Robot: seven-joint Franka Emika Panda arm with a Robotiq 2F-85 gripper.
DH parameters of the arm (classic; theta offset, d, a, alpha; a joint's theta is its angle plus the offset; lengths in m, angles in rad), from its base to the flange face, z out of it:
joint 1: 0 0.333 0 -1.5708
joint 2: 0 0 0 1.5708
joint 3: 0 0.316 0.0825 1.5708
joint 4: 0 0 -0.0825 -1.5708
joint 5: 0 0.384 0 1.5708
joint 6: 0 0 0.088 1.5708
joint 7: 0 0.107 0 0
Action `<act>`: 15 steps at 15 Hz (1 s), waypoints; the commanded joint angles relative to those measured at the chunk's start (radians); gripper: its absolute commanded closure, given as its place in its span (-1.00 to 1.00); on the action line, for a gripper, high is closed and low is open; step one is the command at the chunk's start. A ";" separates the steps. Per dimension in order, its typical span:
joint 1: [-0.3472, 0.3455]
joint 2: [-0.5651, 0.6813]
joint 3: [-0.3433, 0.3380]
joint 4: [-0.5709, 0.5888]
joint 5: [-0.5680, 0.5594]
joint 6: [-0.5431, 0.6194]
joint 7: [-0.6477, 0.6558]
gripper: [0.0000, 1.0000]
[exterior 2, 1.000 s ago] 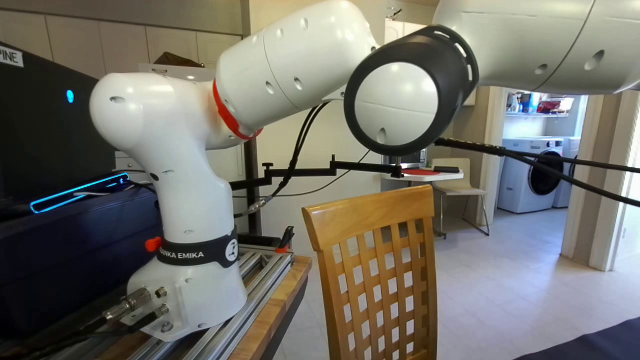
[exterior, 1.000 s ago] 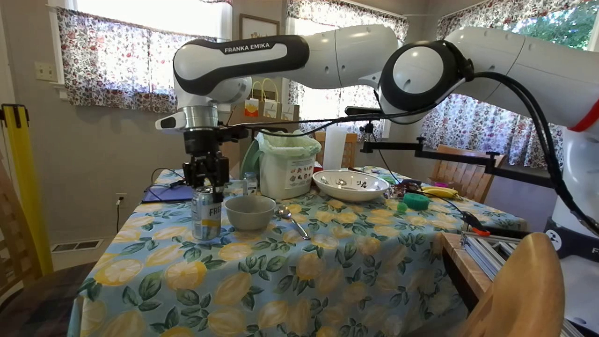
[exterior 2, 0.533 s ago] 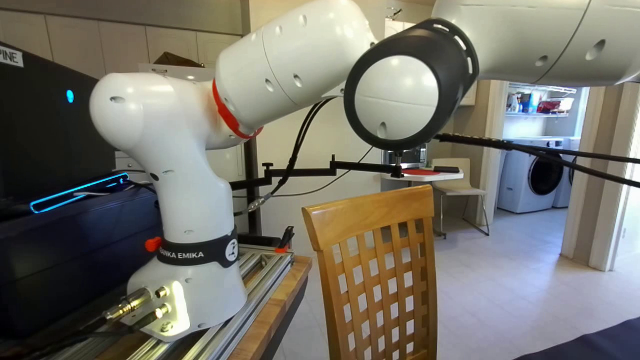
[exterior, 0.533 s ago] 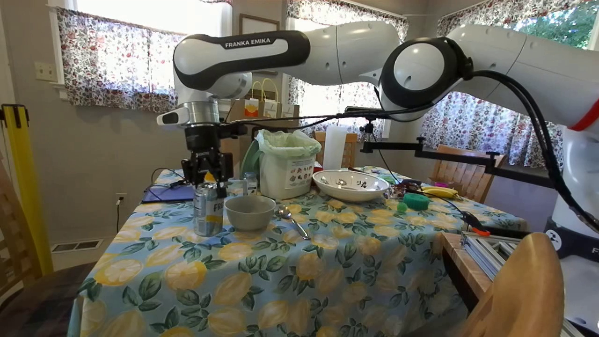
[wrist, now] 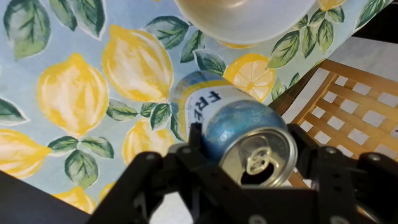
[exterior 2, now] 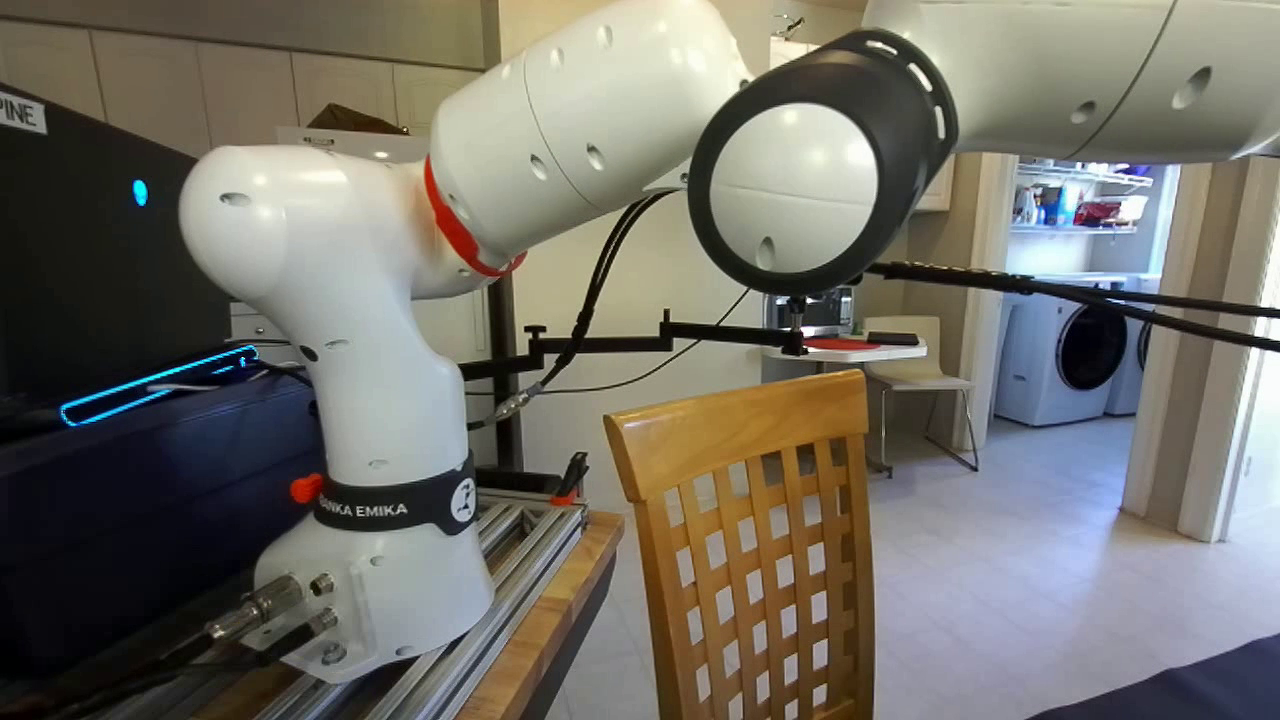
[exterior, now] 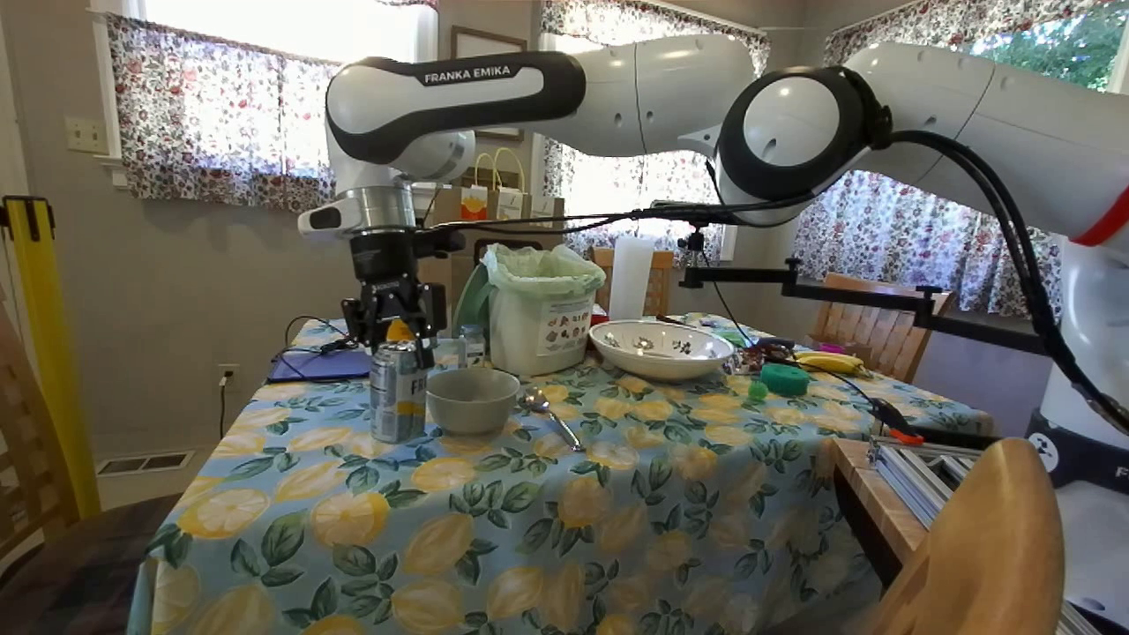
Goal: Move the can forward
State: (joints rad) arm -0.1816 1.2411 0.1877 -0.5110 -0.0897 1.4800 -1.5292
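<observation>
The can [exterior: 399, 401] is a silvery-blue drink can with a white and yellow label. It stands upright on or just over the lemon-print tablecloth, left of the grey bowl [exterior: 474, 407]. My gripper [exterior: 401, 349] points down over it, with a finger on each side of its upper part. In the wrist view the gripper [wrist: 247, 133] is shut on the can [wrist: 242, 121], and both fingers lie against its sides near the top. The opened lid and pull tab show between them. I cannot tell whether the base touches the cloth. In an exterior view the arm [exterior 2: 790, 190] shows, but gripper and can are out of view.
The bowl [wrist: 248, 21] is close beside the can. A spoon [exterior: 554, 419] lies right of it. Behind stand an orange-topped object [exterior: 400, 330], a lined bin [exterior: 542, 309] and a white dish [exterior: 661, 348]. A wooden chair [wrist: 351, 109] is beyond the table edge.
The gripper and can have moved together slightly right and up in the exterior view, so the can is now closer to the bowl. The arm has risen a little.
</observation>
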 commanded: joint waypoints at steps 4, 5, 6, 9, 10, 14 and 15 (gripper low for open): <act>0.005 0.000 -0.001 0.000 -0.006 -0.019 -0.007 -0.37; 0.005 0.000 -0.001 0.000 -0.006 -0.019 -0.006 -0.37; 0.005 0.000 -0.001 0.000 -0.006 -0.019 -0.006 -0.37; 0.005 0.000 -0.001 0.000 -0.006 -0.019 -0.006 -0.37; 0.005 0.000 -0.001 0.000 -0.006 -0.019 -0.006 -0.37; 0.002 0.010 0.003 0.006 0.000 0.008 0.010 0.13; 0.001 0.012 0.004 0.008 0.001 0.017 0.013 0.13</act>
State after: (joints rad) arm -0.1764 1.2435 0.1869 -0.5111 -0.0955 1.4669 -1.5202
